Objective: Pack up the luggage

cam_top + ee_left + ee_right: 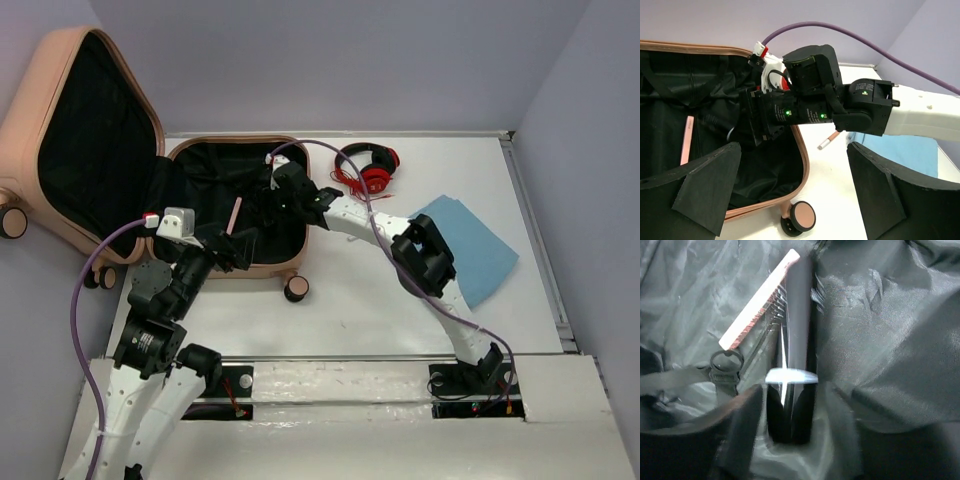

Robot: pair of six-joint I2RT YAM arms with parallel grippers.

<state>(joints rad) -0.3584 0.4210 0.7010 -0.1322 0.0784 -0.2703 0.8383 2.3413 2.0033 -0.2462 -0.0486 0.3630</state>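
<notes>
The peach-pink luggage (100, 60) lies open at the table's left, with its lid tilted up and its black-lined base (205, 175) flat. My right gripper (272, 197) reaches down into the base. In the right wrist view it (800, 410) is open around a glossy black long item with a silver band (792, 340), which lies on the lining. A pink comb (759, 300) lies beside that item. My left gripper (235, 250) is open and empty over the base's front rim (802, 165), to the left of a wheel (802, 216).
Red headphones (370, 170) lie at the back of the table. A blue cloth (470, 245) lies at the right, partly under the right arm. A small pink-and-white stick (829, 141) lies on the table next to the suitcase rim.
</notes>
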